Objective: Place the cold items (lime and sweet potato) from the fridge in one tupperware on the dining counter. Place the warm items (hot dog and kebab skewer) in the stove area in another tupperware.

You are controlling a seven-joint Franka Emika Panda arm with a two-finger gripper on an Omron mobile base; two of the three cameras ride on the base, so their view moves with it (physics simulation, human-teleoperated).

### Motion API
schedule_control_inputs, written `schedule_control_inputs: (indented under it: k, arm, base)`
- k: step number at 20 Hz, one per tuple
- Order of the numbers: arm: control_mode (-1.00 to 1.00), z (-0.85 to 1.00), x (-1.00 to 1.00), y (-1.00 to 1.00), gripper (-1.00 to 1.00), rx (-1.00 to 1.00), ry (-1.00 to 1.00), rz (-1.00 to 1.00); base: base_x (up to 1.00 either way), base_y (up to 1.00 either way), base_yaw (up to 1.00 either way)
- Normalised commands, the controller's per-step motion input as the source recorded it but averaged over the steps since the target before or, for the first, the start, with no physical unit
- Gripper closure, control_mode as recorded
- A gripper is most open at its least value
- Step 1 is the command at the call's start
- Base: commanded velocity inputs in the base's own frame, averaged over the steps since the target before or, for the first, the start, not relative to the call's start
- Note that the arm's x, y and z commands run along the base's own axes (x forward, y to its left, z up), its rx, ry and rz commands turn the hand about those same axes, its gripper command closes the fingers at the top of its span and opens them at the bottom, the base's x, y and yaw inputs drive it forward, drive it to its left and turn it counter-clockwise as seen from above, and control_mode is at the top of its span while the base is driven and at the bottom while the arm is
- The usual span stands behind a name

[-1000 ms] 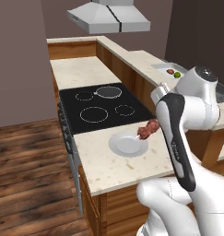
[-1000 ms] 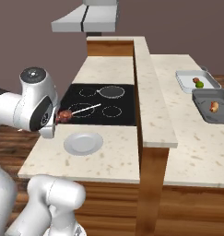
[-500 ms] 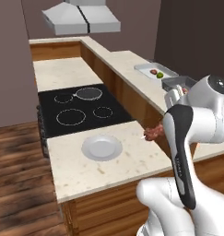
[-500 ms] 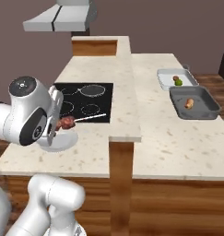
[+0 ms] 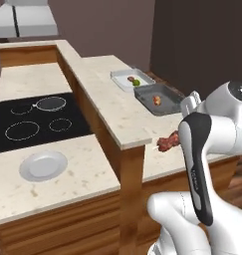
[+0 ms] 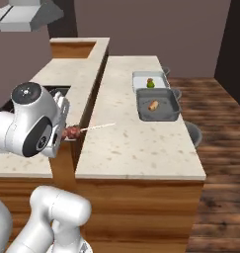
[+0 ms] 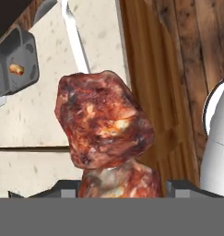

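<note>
Two tupperwares sat side by side on the pale stone dining counter point(image 5: 112, 107) in the left base view: the clear rectangular tupperware point(image 5: 123, 78) held the green lime point(image 5: 136, 82) and a reddish item, presumably the sweet potato, while the grey rectangular tupperware point(image 5: 163, 106) held the small orange-brown hot dog point(image 5: 156, 100). The white round plate point(image 5: 43, 165) by the black stove top point(image 5: 35, 121) lay bare. In the right base view, the reddish-brown kebab skewer point(image 6: 72, 132) hung over the counter's near edge, well apart from the grey tupperware. In the hand view, the hand point(image 7: 118, 184) was clamped on the skewer's meat. Judging from this, only the skewer's delivery remained.
</note>
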Motion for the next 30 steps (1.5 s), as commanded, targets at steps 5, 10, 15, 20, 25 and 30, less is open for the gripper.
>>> schedule_control_inputs:
  k: [5, 10, 15, 20, 25, 30]
  arm:
    - [1.0, 0.0, 0.0, 0.0, 1.0, 0.0, 0.0, 0.0]
    - [1.0, 0.0, 0.0, 0.0, 1.0, 0.0, 0.0, 0.0]
    - [1.0, 0.0, 0.0, 0.0, 1.0, 0.0, 0.0, 0.0]
    - [1.0, 0.0, 0.0, 0.0, 1.0, 0.0, 0.0, 0.0]
    - [1.0, 0.0, 0.0, 0.0, 1.0, 0.0, 0.0, 0.0]
    - [1.0, 0.0, 0.0, 0.0, 1.0, 0.0, 0.0, 0.0]
  base:
    - [0.01, -1.0, 0.0]
    - [0.09, -1.0, 0.0]
    - [0.11, -1.0, 0.0]
    - [0.32, -1.0, 0.1]
    - [0.55, -0.87, 0.43]
    - [0.61, -0.63, 0.62]
